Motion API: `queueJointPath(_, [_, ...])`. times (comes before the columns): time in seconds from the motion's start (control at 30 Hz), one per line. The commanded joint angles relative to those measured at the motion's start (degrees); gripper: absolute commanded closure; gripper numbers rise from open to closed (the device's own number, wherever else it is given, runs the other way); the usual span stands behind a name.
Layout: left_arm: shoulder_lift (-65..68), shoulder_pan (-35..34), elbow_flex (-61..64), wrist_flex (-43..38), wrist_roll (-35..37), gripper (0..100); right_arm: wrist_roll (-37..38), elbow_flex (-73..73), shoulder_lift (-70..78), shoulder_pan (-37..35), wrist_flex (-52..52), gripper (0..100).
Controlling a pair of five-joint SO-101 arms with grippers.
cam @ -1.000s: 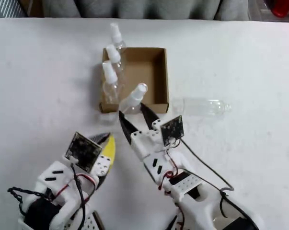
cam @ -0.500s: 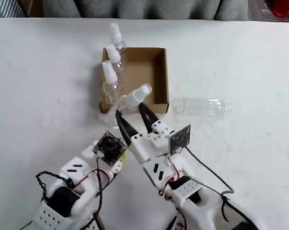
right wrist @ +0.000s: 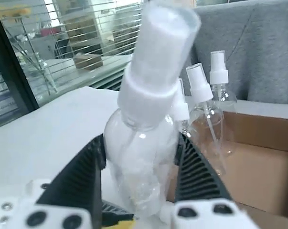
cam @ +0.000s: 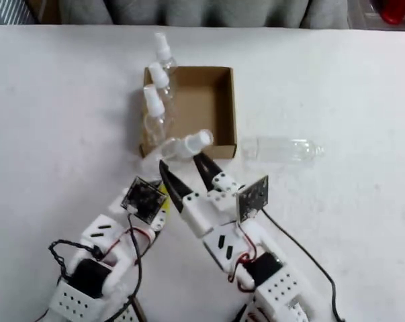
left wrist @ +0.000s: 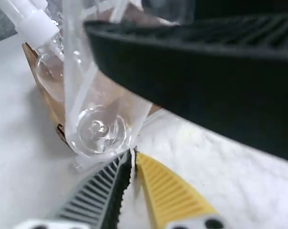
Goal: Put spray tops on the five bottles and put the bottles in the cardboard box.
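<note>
Tabletop [cam: 68, 100]: white, with grey upholstery [cam: 209, 10] along its far edge.
Cardboard box [cam: 202, 100]: open-topped, mid-table, just ahead of both arms.
Standing bottles [cam: 158, 79]: three, each with a white spray top, in a row along the box wall on the left arm's side. Whether all three stand inside the box I cannot tell.
Held bottle [right wrist: 139, 157]: clear, spray top fitted, tilted over the box's near wall with its top toward the box.
Right gripper [cam: 180, 161]: black jaws clamped on that bottle's body, one on each side.
Left gripper [left wrist: 133, 157]: grey and yellow jaws pressed together, with the tips just beside the tilted bottle's base.
Bare bottle [cam: 283, 149]: no top, lying on its side on the table near the box on the right arm's side, not touching it.
</note>
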Motion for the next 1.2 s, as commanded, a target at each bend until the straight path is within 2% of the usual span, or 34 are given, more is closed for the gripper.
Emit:
queueJointPath(0.0, [-0.8,-1.3,-0.2,-2.1,-0.5,98,-0.4,0.4,-11.8,-3.7,15.4,98.5])
queueJointPath(0.2, [-0.8,-1.4,-0.2,-2.1,-0.5,98,-0.4,0.1,-26.9,-5.5,30.5,98.5])
queueJointPath(0.43, [-0.8,-1.4,-0.2,-2.0,-0.5,98,-0.2,0.1,-23.3,-5.5,27.3,98.5])
queueJointPath(0.63, [-0.8,-1.9,-0.5,0.7,-1.0,98,0.1,-0.1,-23.3,0.5,24.8,98.5])
queueJointPath(0.73, [-0.8,-6.5,-1.0,0.4,-1.0,98,0.2,-1.5,-22.9,3.2,25.0,98.5])
queueJointPath(0.87, [-0.8,-16.6,-1.4,0.8,-0.9,98,0.3,-2.2,-22.9,5.8,24.8,98.5])
queueJointPath(0.97, [-0.8,-22.9,-1.4,0.8,-0.7,98,3.3,-2.3,-22.8,6.9,24.7,98.5])
queueJointPath(1.17, [-0.8,-28.8,-0.2,3.3,-0.8,98,4.6,-4.1,-21.7,10.9,24.9,98.5])
